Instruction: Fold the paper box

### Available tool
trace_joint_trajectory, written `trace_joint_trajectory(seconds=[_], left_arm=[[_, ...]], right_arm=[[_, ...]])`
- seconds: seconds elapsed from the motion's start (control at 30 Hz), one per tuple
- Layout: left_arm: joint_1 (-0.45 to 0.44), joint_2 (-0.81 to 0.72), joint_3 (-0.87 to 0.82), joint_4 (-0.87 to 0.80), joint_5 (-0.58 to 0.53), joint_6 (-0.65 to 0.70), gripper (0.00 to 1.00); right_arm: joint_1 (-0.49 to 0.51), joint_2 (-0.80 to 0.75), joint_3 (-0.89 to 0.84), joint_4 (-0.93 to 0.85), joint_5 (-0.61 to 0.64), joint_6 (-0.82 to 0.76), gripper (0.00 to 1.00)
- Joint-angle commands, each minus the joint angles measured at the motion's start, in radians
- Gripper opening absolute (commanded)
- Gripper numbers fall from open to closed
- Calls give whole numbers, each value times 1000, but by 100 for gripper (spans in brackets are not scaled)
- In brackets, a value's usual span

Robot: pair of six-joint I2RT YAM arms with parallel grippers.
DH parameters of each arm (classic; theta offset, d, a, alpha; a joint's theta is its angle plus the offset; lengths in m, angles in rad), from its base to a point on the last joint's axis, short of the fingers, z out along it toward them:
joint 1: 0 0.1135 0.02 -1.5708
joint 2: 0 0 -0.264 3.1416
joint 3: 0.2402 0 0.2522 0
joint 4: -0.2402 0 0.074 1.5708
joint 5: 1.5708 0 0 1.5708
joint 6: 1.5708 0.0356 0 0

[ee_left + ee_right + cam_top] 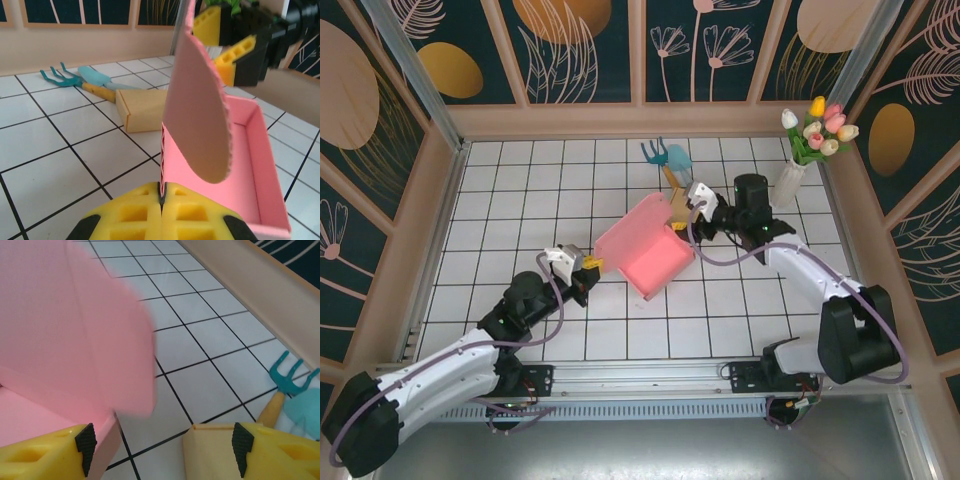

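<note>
**Operator:** Report the location of the workpiece.

**Technician:** The pink paper box (pixel 655 262) lies on the white tiled table (pixel 520 190), near the middle, between the two arms. Its tray is open upward. One rounded flap (pixel 197 115) stands upright along the box's left side.

**Operator:** State of the left gripper?

**Technician:** The left gripper (pixel 161 200) is closed. Its yellow fingers meet on a thin edge of the upright flap. In the overhead view the left gripper (pixel 592 265) sits at the box's near-left corner.

**Operator:** State of the right gripper?

**Technician:** The right gripper (pixel 162 447) stands wide and holds nothing. One finger is over the box wall, the other over a wooden block (pixel 210 450) just beside the box. Whether either pad touches cannot be told. Overhead, the right gripper (pixel 678 215) is at the box's far-right corner.

**Operator:** Other items?

**Technician:** A teal garden fork (pixel 60 77) and a trowel (pixel 95 77) lie beyond the block. A vase (pixel 788 185) of tulips stands at the far right.
</note>
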Motion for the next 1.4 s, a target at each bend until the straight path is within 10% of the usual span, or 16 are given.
trace_joint_trajectory(seconds=[0.0,0.77,1.37], left_arm=[[-3,36,46,30,13,48,0],[-3,116,59,59,69,61,0],[-3,171,167,35,-220,-123,0]], right_arm=[[-6,24,91,-137,-62,-111,75],[11,60,116,-256,-143,-201,59],[172,-37,-22,-45,41,-11,4]])
